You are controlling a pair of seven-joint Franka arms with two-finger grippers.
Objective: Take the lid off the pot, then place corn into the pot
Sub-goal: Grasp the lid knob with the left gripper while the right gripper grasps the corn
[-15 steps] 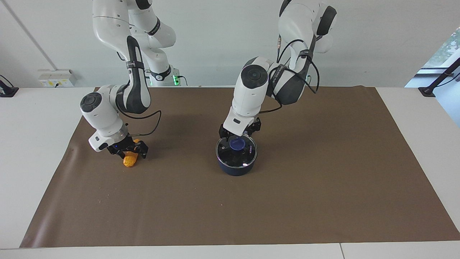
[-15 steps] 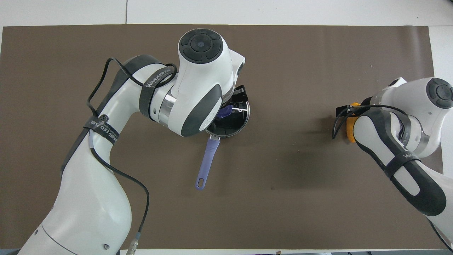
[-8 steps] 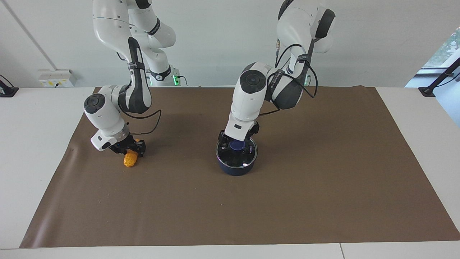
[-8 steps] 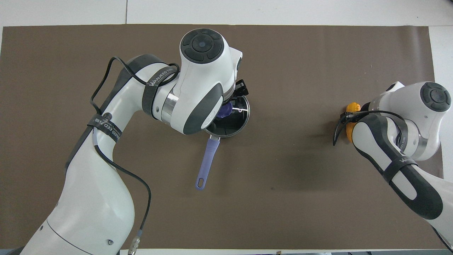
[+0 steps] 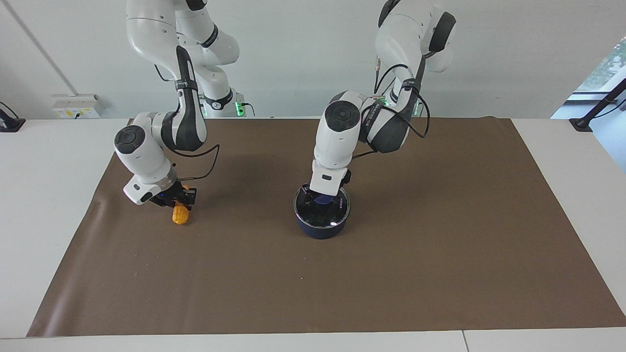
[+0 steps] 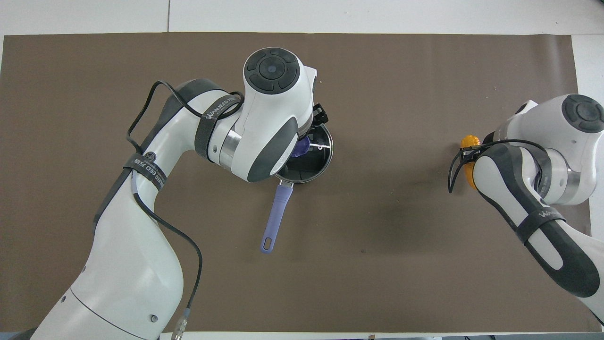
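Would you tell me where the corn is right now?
The corn lies on the brown mat toward the right arm's end of the table, well apart from the pot. In the facing view, the right end effector is shut around its middle.

One camera sits high across the table, facing both robots, with the pot (image 5: 320, 222) mid-frame. The other looks steeply down from above the robots' end. Both share the brown mat (image 5: 420, 254) around the pot.

Even, bright indoor light, sharp focus throughout. Soft diffuse arm shadows on the brown mat (image 5: 391, 274); small glare spot on the lid (image 5: 333, 221) rim.
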